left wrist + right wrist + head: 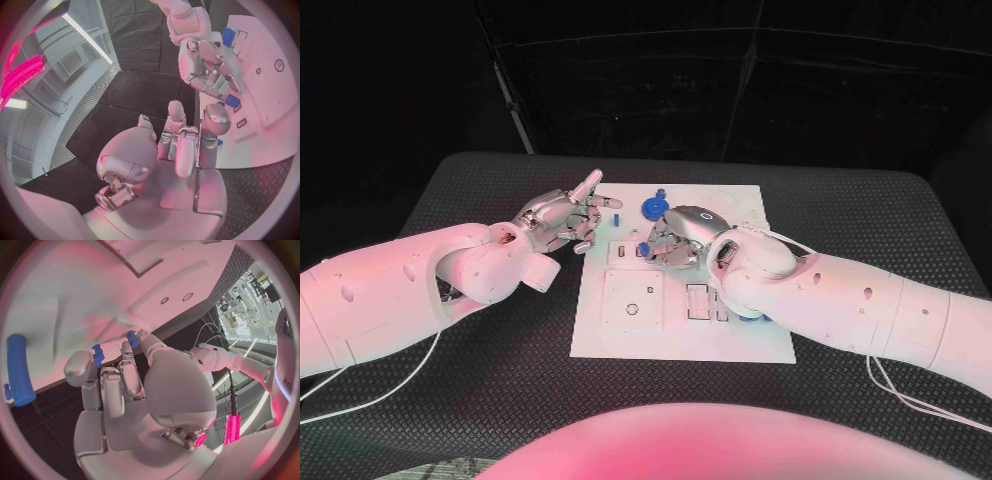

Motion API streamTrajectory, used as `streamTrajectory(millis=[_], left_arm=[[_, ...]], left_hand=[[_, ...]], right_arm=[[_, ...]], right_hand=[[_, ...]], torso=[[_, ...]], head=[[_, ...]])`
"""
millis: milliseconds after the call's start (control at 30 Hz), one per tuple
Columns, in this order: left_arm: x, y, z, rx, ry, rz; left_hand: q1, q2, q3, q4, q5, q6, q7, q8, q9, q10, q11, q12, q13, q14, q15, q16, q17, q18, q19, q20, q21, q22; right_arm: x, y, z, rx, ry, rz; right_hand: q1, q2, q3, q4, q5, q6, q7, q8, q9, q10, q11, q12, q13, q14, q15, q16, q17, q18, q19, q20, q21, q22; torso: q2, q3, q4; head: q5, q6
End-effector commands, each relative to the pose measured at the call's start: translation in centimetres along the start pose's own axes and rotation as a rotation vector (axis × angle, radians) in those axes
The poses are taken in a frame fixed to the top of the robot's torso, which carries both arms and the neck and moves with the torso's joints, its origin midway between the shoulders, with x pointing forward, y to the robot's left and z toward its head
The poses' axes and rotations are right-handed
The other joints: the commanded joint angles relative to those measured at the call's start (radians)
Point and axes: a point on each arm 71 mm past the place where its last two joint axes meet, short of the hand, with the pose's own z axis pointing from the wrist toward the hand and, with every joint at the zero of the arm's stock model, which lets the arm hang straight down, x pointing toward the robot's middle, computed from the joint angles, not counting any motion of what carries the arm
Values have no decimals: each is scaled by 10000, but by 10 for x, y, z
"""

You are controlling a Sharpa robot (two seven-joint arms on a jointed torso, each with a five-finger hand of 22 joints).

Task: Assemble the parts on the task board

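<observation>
Parts sit at the far end of the task board, where the right hand curls over a blue piece, grip unclear, likely seating it, while the left hand hovers beside, fingers apart, empty.

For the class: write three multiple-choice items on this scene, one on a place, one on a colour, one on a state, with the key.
1. The right hand is: A over the task board; B off the table; C left of the board.
2. The round part at the board's far edge is: A red; B blue; C green.
3. The task board: A stands on edge; B is lifted; C lies flat on the table.
Key: 1 A, it hangs above the white plate; 2 B, plainly blue; 3 C, it rests level.
</observation>
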Motion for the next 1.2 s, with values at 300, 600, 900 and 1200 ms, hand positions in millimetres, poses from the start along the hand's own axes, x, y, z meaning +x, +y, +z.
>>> streamTrajectory(millis=[300,600,900,1200], left_arm=[[2,-1,1,19,163,-4],[1,-1,1,14,157,-3],[1,-1,1,11,135,6],[0,-1,2,12,136,54]], left_hand=[[105,7,24,-57,-31,-53,-7,-39,16,-58,12,-34,2,727,94,-46,1818,16,-65,-24,-54,-12],[105,7,24,-57,-31,-53,-7,-39,16,-58,12,-34,2,727,94,-46,1818,16,-65,-24,-54,-12],[115,2,21,-70,-31,-57,-6,-38,19,-71,14,-39,-11,725,96,-49,1812,19,-71,-22,-63,-19],[117,1,21,-72,-31,-58,-5,-38,20,-79,15,-47,-25,724,96,-51,1810,19,-73,-21,-65,-21]], right_arm=[[-2,2,0,-114,-154,41],[-2,1,0,-82,-150,35],[-3,1,-3,-134,-297,92],[-5,1,-9,-166,-493,119]], right_hand=[[-59,-6,-43,6,-27,-40,21,-3,14,-10,28,41,318,1007,88,-16,2496,60,7,55,-22,10],[-59,-6,-43,6,-27,-40,21,-3,14,-10,28,41,318,1007,88,-16,2496,60,7,55,-22,10],[-158,-201,-374,98,190,-437,120,-197,-22,-235,112,-155,93,988,148,-58,2419,89,-87,100,-135,-179],[-63,-317,-1120,280,302,-1093,322,-469,-7,-769,304,-540,-408,966,313,-105,2336,156,-295,253,-373,-554]], torso=[[4,-3,1],[-1,2,-2],[-6,2,-4],[-24,2,-6]], head=[[13,-1],[17,-1],[19,-1],[8,0]])
